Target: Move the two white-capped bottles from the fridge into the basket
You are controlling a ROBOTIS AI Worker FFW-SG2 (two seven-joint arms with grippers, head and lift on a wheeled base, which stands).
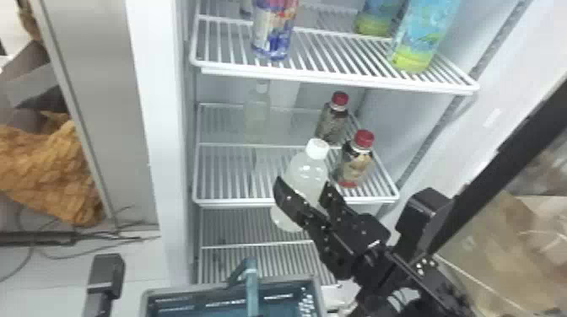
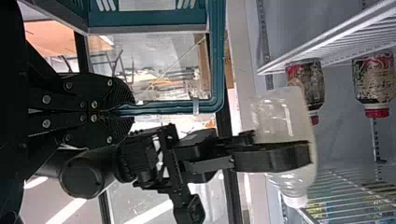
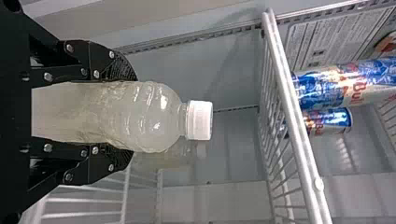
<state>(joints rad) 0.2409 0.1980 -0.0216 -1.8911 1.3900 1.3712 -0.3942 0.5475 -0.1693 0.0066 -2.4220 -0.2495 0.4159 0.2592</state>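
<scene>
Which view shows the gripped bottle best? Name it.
The right wrist view: the bottle looms largest there, its cap uncovered. The head view and left wrist view show it partly behind the right gripper.

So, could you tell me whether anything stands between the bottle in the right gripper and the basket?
Only the raised handle, held by the left gripper, crosses over the opening of the basket; nothing else visible stands between that opening and the bottle.
</scene>
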